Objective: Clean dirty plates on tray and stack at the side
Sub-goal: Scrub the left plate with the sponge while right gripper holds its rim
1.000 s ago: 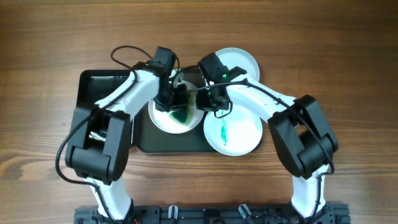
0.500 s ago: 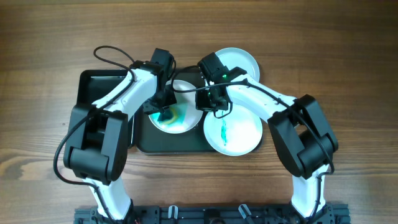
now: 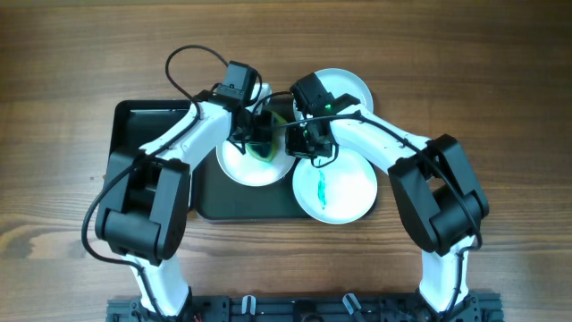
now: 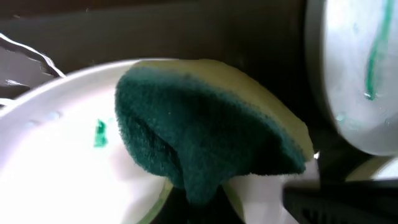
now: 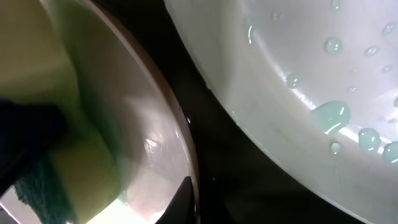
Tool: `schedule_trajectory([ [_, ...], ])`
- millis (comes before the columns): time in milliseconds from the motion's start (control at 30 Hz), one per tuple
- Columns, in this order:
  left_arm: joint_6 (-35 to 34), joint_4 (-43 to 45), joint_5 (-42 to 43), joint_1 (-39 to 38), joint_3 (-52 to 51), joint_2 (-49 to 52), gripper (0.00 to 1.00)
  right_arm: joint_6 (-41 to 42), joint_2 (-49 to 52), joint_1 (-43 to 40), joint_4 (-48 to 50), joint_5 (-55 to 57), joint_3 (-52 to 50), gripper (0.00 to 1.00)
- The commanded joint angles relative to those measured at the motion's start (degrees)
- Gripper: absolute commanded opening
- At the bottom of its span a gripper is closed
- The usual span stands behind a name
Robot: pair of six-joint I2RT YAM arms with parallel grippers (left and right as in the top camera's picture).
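Note:
A white plate point(image 3: 246, 165) lies on the left half of the dark tray point(image 3: 214, 201). My left gripper point(image 3: 261, 136) is shut on a green and yellow sponge point(image 4: 205, 143) and presses it on the plate's far right part point(image 4: 56, 174). A small teal spot is left on the plate. My right gripper point(image 3: 299, 143) is shut on this plate's right rim point(image 5: 189, 193). A second white plate point(image 3: 344, 192) with a teal streak lies at the tray's front right. A third white plate point(image 3: 349, 89) lies at the back right.
A smaller black tray point(image 3: 143, 125) stands against the dark tray's left side. Brown wood tabletop point(image 3: 500, 107) lies all round. In the right wrist view a wet plate point(image 5: 311, 74) with water drops lies close beside the held rim.
My left gripper has swept the sponge from the plate's front left to its far right. The big teal smear on the plate is gone. The right gripper has stayed put.

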Motion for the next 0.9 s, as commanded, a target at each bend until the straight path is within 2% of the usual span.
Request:
schedule_trajectory([
  [0,-5.5,0.3,-16.3,0.0,-0.3,1.0,0.04,-0.4,1.6,0.3,-0.5,1.7,-1.9,0.04],
  [133,-10.9,-3.4,-26.8,0.0,-0.3,1.0,0.04,-0.4,1.6,0.3,-0.1,1.7,-1.9,0.04],
  [267,-12.2,-9.3,-23.2,0.0,-0.3,1.0,0.04,-0.4,1.6,0.2,-0.1,1.7,-1.9,0.04],
  [367,-8.4,-13.0,-10.7,0.0,-0.3,1.0,0.04,-0.5,1.6,0.2,-0.2,1.7,-1.9,0.04],
  [500,5.0,-16.2,15.2,0.0,-0.3,1.0,0.04,-0.4,1.6,0.2,-0.1,1.7,-1.9,0.04],
  [567,6.4,-15.8,19.6,0.0,-0.3,1.0,0.04,-0.3,1.6,0.2,0.0,1.7,-1.9,0.04],
  [700,5.4,-11.8,17.0,0.0,-0.3,1.0,0.04,-0.2,1.6,0.2,-0.1,1.7,-1.9,0.04],
  [800,-0.2,-7.7,5.9,0.0,-0.3,1.0,0.04,-0.3,1.6,0.2,-0.1,1.7,-1.9,0.04],
  [867,-4.6,-5.4,-4.6,0.0,-0.3,1.0,0.04,-0.4,1.6,0.2,-0.1,1.7,-1.9,0.04],
])
